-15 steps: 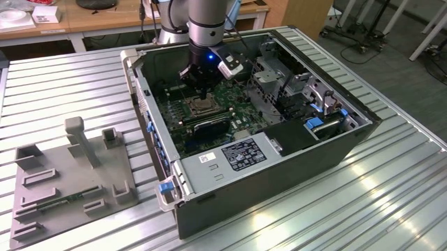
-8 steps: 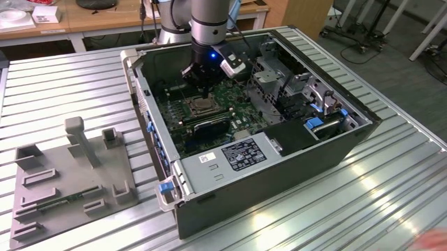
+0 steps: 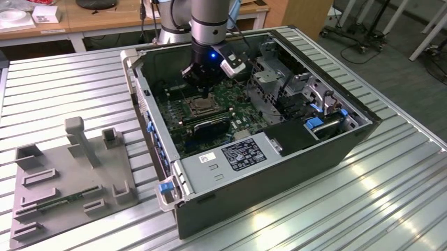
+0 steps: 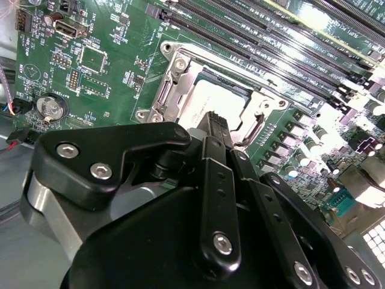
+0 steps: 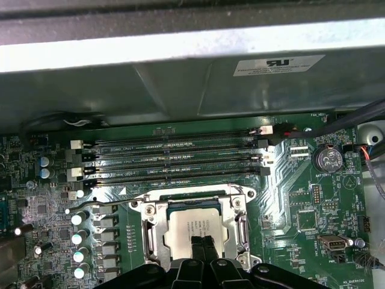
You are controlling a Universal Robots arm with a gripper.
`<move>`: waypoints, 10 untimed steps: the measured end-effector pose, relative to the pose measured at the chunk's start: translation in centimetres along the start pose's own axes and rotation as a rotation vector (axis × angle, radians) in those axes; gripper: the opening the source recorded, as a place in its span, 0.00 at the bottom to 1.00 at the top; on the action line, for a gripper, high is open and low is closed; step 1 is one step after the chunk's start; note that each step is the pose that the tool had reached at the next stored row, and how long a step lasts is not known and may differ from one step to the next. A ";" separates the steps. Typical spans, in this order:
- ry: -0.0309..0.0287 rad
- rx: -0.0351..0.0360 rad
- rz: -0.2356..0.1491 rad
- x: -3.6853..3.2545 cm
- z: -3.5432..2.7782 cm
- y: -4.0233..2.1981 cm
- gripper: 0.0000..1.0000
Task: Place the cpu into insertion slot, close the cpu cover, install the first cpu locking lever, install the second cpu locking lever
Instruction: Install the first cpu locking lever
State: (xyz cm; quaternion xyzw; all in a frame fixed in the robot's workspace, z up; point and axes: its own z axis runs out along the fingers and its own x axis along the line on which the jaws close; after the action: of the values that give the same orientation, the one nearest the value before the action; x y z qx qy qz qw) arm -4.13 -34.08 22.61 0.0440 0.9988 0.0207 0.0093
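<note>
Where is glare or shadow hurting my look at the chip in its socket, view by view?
Second wrist view: glare whitens the pale silvery square cpu and washes the black memory slots' far end. First wrist view: the cpu is evenly lit, a bright band burns along the grey metal case rim. Exterior view: the case interior is dim beside the ribbed metal table, streaked with reflections.

The cpu sits in the insertion slot — cpu cover down.

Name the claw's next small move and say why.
Probably raise the shut claw slightly: its tips sit over the cpu, which already lies in the insertion slot, with the cpu cover apparently lying flat around it.
</note>
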 end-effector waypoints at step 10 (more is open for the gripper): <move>-0.0028 -0.0003 0.000 1.93 -0.03 -0.17 0.11</move>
State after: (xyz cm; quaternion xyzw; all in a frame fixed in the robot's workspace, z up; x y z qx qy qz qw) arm -6.08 -34.08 22.61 0.0440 0.9988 0.0208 0.0107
